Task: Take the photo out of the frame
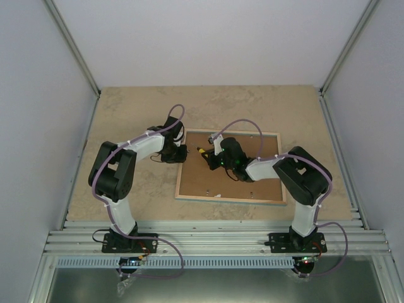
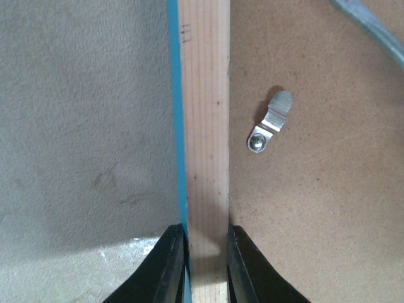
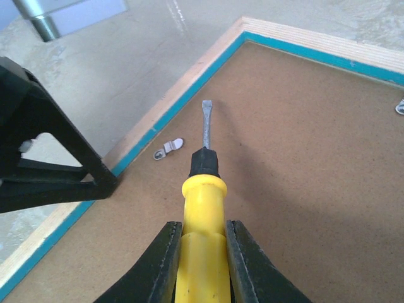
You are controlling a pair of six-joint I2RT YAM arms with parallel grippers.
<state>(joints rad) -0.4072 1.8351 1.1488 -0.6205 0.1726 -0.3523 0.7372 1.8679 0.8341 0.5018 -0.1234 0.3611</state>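
Tan stone table [image 1: 126, 113] with the frame [image 1: 208, 183] lying face down in the middle of the top view.
On the left, the left gripper [image 2: 206, 235] is squeezed onto the frame's wood rim, by a small metal clip [image 2: 270, 123]. On the right, the right gripper [image 3: 203, 228] is clamped on a yellow screwdriver [image 3: 203, 183], its flat tip over the brown back.
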